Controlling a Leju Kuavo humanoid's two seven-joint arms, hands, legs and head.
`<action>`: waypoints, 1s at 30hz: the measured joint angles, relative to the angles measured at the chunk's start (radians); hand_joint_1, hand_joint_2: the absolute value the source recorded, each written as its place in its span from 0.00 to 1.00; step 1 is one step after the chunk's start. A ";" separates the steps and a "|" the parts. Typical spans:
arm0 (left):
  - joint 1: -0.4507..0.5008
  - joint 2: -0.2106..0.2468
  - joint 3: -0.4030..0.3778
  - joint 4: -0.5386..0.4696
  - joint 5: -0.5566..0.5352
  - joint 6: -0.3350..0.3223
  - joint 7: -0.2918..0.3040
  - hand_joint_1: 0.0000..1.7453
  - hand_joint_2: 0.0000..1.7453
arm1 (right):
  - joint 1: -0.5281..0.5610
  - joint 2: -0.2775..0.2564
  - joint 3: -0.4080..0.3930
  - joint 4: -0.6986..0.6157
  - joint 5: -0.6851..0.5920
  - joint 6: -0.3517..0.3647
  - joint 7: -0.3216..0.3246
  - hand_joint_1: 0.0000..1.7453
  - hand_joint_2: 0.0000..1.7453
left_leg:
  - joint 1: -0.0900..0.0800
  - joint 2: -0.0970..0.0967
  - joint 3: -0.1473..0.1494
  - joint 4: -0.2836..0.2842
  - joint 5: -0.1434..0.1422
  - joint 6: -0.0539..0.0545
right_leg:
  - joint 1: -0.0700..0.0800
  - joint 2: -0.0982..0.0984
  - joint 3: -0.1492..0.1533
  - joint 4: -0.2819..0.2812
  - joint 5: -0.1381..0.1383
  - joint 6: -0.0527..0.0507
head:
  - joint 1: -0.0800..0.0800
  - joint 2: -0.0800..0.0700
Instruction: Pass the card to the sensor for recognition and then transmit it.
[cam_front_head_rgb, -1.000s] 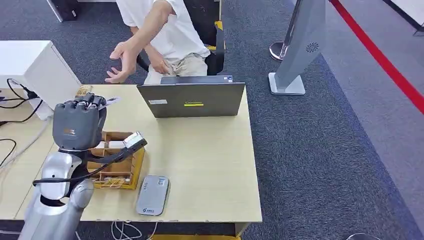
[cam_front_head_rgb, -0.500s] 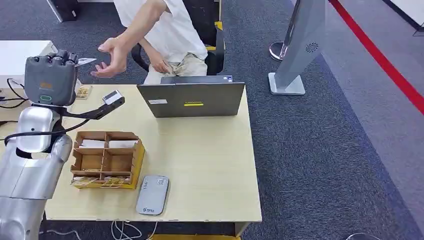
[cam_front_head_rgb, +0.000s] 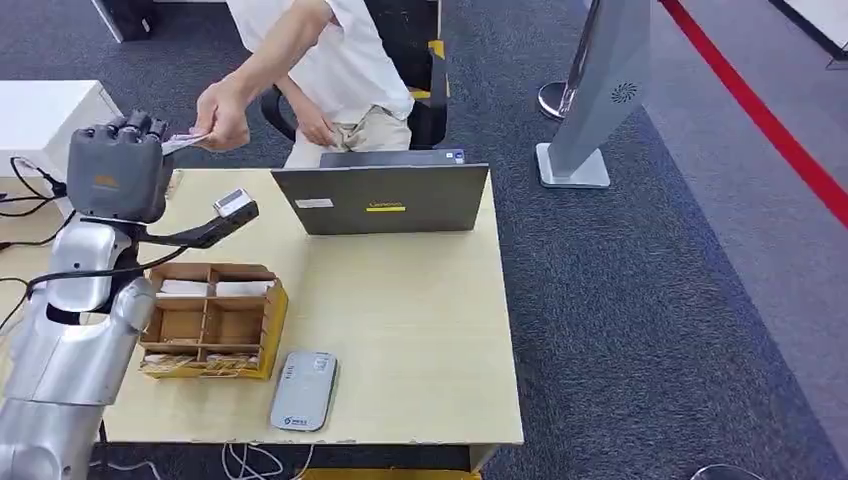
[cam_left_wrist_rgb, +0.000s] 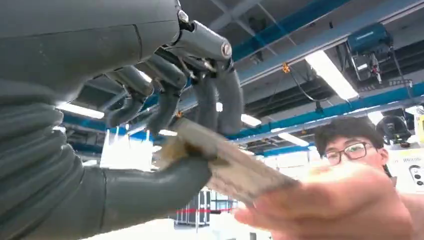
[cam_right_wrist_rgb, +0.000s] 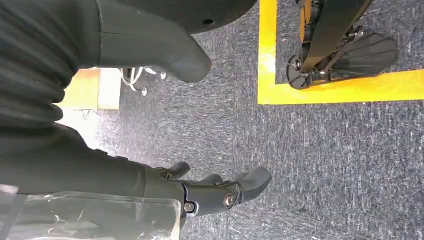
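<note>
Handover is happening at the desk's far-left corner: left hand is pinching the card while a person's hand is grasping it; release only once they're pulling firmly. Right hand is hanging empty.

From my head view the light is even and bright, coming from overhead; the surface shows only soft, short shadows, with no glare. Edges stay sharp out to the carpet. My left wrist view looks up into ceiling strip lights at 1 o'clock that bloom white, leaving the left hand dark and backlit. The card and the person's hand at 5 o'clock are smeared and out of focus. My right wrist view is evenly lit, the carpet crisp, the near cover dark.
</note>
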 joint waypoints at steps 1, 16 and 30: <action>0.004 0.000 0.000 -0.009 0.006 -0.003 -0.001 0.00 1.00 | -0.001 0.000 0.000 0.000 0.000 0.000 0.000 0.00 1.00 | 0.000 0.000 0.000 0.000 0.000 0.000 | 0.000 0.000 0.000 0.000 0.000 0.000 | 0.000 0.000; 0.085 -0.004 0.000 -0.126 0.039 -0.002 -0.010 0.00 1.00 | 0.000 0.000 -0.001 0.000 -0.009 -0.009 -0.002 0.00 1.00 | 0.000 -0.001 0.000 0.000 0.000 0.000 | 0.000 -0.001 0.001 0.000 0.000 0.000 | 0.000 0.000; 0.473 -0.003 -0.056 -0.506 0.166 -0.160 -0.031 0.00 1.00 | 0.012 -0.003 -0.060 -0.003 -0.078 0.010 -0.037 0.00 1.00 | 0.000 0.000 0.000 -0.001 -0.002 -0.001 | 0.000 0.000 -0.001 -0.001 -0.002 0.002 | 0.000 0.000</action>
